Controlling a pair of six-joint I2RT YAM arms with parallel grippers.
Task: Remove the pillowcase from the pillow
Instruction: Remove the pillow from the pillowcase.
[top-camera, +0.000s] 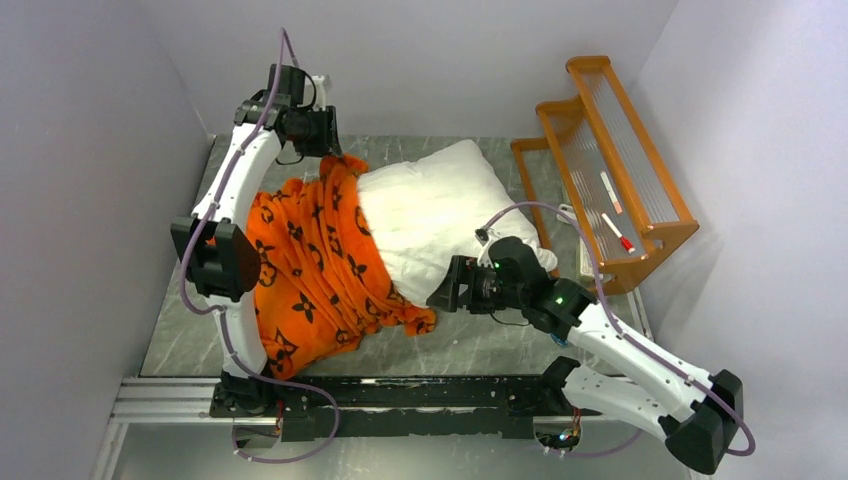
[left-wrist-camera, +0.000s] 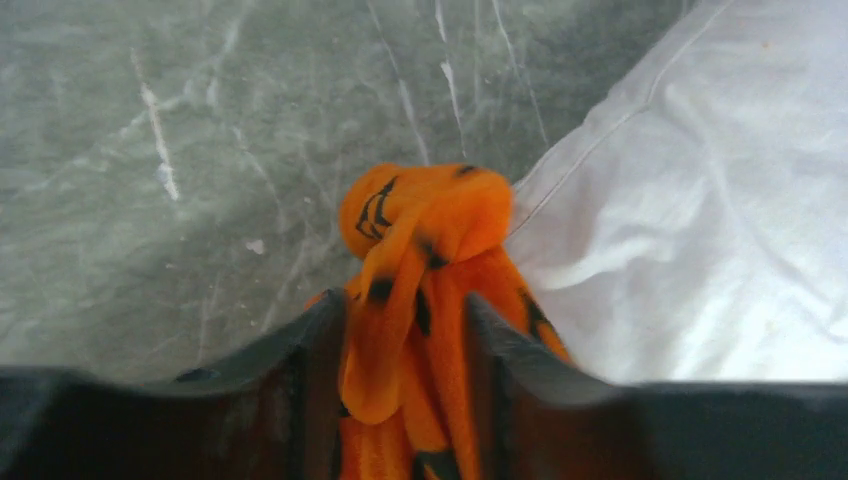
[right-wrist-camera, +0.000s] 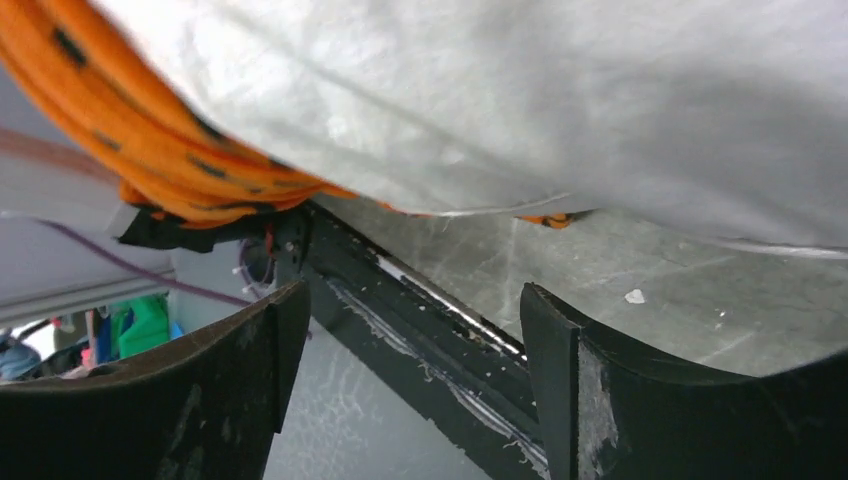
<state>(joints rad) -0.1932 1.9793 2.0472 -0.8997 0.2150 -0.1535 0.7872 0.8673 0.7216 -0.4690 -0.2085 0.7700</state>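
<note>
Peeling about half done — pillowcase covering left half of pillow, yet to come off; left gripper letting go of its fabric, right gripper spread wide, empty.

Overhead camera looks down from behind; 2 wrist cameras sit close, sharing pillow and pillowcase.

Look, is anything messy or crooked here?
Yes. The pillowcase is only half off, scrunched in a heap over one end of the pillow, which lies crooked on the table. One twisted corner lies loose in the opening left gripper. The right gripper is open and empty.
</note>
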